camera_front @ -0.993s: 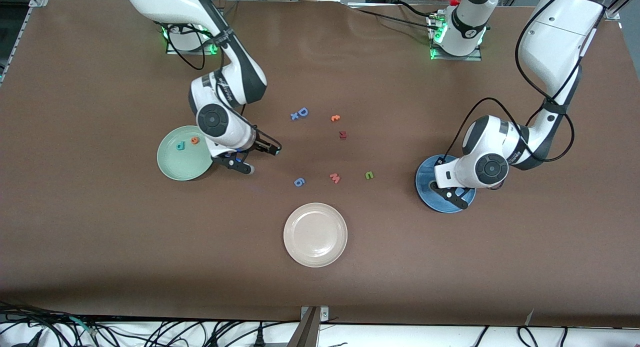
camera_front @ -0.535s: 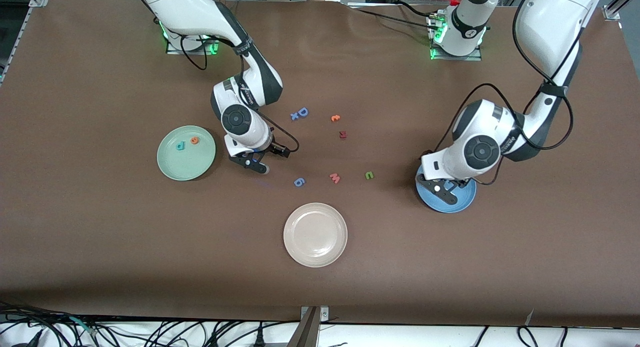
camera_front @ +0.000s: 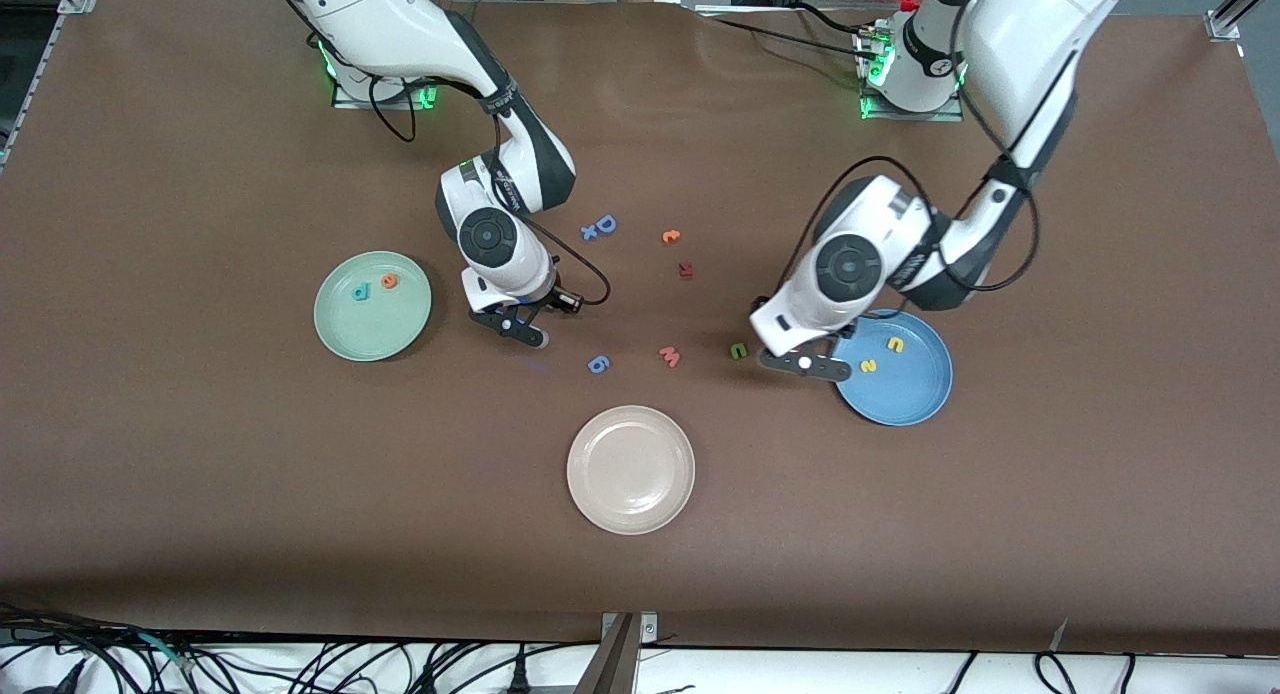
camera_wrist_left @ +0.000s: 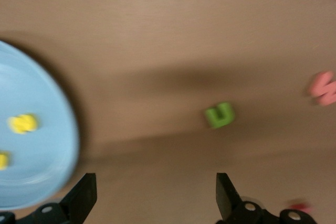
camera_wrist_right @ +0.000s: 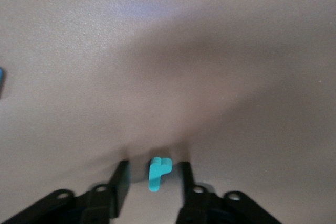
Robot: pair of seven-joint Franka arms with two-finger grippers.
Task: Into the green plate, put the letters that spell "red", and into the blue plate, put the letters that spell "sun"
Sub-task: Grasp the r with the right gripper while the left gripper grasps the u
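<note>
Front view: pale mint-green round plate (camera_front: 372, 305), toward the right arm's end of the brown desk (camera_front: 200, 494), holds teal "d" (camera_front: 360, 292) and orange "e" (camera_front: 389, 282). Mid-blue round plate (camera_front: 905, 379), toward the left arm's end, holds two yellow letters (camera_front: 882, 355). Small olive-green arch letter (camera_front: 738, 350) lies on the desk just beside the left gripper (camera_front: 805, 363). Right gripper (camera_front: 520, 326) low, wrist bent downward.

Left wrist view: left gripper's fingers (camera_wrist_left: 83, 199) wide apart, nothing between; olive-green arch letter (camera_wrist_left: 220, 115) opens upward here; blurred.

Right wrist view: right gripper (camera_wrist_right: 151, 182), fingers close either side of a small teal "r" (camera_wrist_right: 158, 173), long axis along the fingers; contact unclear.
</note>
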